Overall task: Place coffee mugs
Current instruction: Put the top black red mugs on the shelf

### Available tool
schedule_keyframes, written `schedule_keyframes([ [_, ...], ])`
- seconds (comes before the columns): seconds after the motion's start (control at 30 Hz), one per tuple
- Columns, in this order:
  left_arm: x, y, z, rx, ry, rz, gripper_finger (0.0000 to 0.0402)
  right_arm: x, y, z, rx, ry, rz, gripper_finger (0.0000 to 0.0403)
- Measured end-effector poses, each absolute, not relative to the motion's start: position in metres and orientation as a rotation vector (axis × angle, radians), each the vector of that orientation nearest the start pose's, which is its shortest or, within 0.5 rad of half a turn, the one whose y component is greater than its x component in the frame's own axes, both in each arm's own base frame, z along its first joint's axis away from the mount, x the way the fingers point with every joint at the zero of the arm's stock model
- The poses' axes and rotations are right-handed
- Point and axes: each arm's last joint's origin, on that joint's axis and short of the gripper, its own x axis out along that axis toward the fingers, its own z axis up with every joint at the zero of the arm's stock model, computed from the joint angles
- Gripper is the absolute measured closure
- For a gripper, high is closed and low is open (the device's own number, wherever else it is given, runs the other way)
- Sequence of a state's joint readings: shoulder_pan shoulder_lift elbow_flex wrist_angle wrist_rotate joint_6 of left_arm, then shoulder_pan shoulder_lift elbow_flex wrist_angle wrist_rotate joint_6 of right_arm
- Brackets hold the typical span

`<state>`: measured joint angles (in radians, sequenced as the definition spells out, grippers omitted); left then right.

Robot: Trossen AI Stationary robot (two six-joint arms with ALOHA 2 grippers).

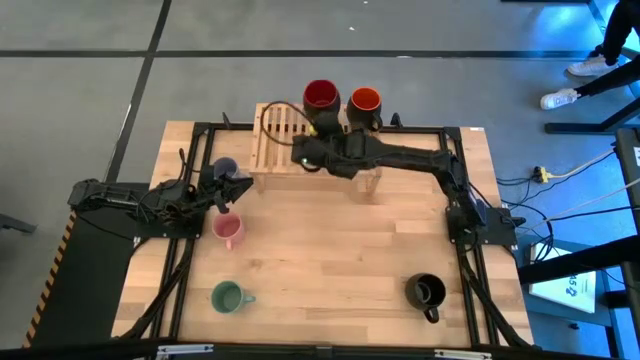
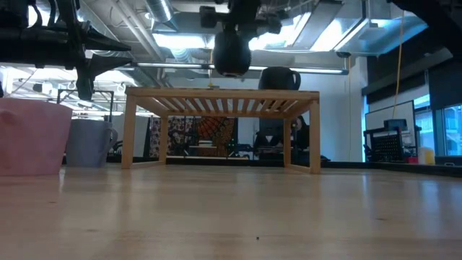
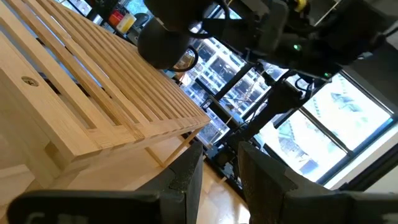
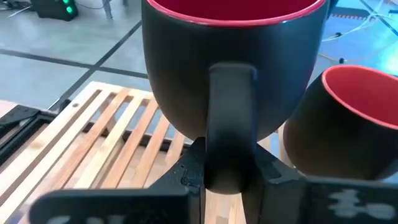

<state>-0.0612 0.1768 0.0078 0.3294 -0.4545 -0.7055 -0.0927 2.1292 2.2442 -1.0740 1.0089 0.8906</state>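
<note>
You are carrying the red-lined mug (image 4: 233, 74) by its handle in the right end effector (image 4: 227, 171), clamped shut on it above the rack (image 1: 278, 140); next, lowering it beside the orange-lined mug (image 1: 364, 105) needs clearance. The left end effector (image 1: 222, 192) is waiting open near the pink mug (image 1: 229, 231). I'm counting six mugs, one rack on the worktop (image 1: 330, 260).

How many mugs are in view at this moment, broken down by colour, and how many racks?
Dark mug with red inside: 1
Dark mug with orange-red inside: 1
All-black mug: 1
Pink mug: 1
Green mug: 1
Lavender mug: 1
Mugs in total: 6
Slatted wooden rack: 1
Total: 7
</note>
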Motion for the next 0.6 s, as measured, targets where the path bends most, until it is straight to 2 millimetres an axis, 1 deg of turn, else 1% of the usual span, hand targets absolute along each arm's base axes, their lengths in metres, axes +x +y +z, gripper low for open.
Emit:
schedule_keyframes([
  [0.17,0.105,0.006,0.183,-0.737,-0.289,0.322,0.0305,0.439,-0.083,0.343,0.344,0.393,-1.305,0.0361],
  [0.23,0.105,0.006,0.183,-0.738,-0.289,0.322,0.0305,0.438,-0.090,0.336,0.356,0.416,-1.311,0.0361],
  [0.37,0.105,0.006,0.183,-0.738,-0.291,0.326,0.0305,0.438,-0.100,0.318,0.433,0.447,-1.322,0.0361],
  [0.47,0.105,0.006,0.183,-0.738,-0.291,0.326,0.0305,0.437,-0.103,0.305,0.450,0.481,-1.328,0.0361],
  [0.6,0.105,0.007,0.183,-0.737,-0.292,0.329,0.0305,0.437,-0.104,0.304,0.459,0.472,-1.333,0.0361],
])
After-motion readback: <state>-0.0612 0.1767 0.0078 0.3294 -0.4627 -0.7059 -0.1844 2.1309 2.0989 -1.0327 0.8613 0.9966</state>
